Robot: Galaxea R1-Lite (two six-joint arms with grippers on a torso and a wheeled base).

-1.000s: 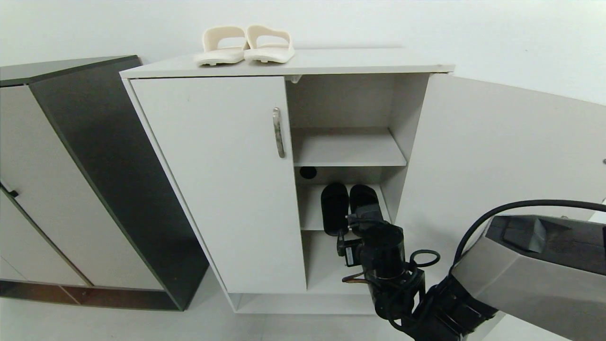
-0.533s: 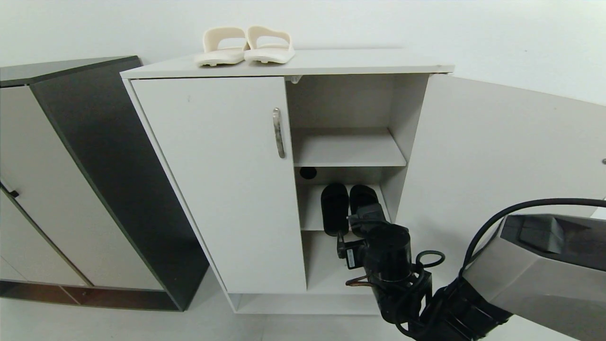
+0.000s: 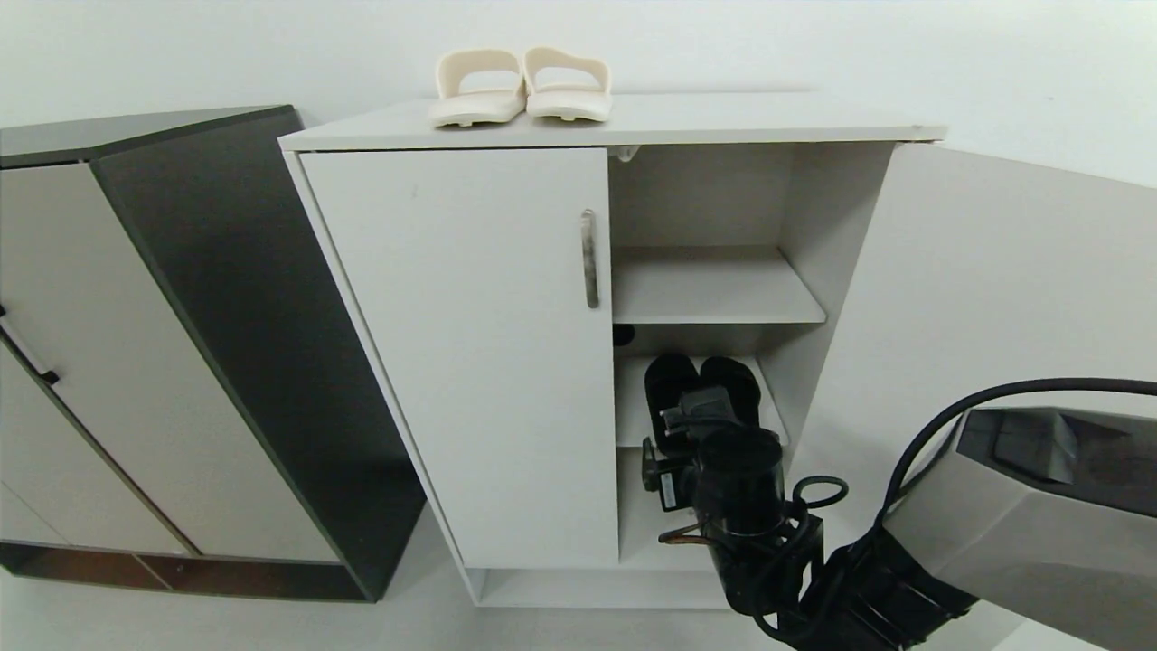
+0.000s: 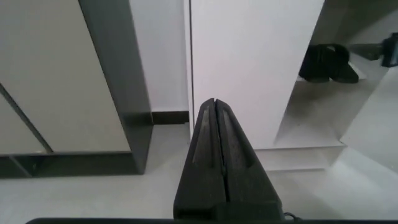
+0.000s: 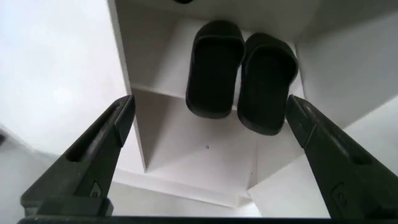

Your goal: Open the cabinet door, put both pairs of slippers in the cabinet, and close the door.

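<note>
1. The whole head view has slid sideways since half a second ago; the cabinet [image 3: 768, 117] and the dark cabinet [image 3: 226, 316] beside it both sit further right in the frame, which reads as the camera turning, not furniture moving.
2. The right end effector [image 5: 208, 112], at lower centre of the head view, has drawn slightly down and back from the shelf over the last second; it is released, fingers spread wide with nothing between them.
3. The black slippers [image 3: 667, 389] lie side by side on the middle shelf [image 3: 630, 407], just above that end effector in the frame; that pair looks delivered.
4. The cream slippers [image 3: 568, 101] sit together on the cabinet top, upper centre of the frame, well apart from either arm; this half of the task remains.
5. The left end effector [image 4: 215, 106] is clenched on nothing, fingers pressed together, facing the shut left-hand door and the floor.
6. The open door [image 3: 976, 298] stands wide at the right of the frame; the upper shelf [image 3: 714, 285] is bare; the turn probably sets up a reach for the cream pair, with closing last.
</note>
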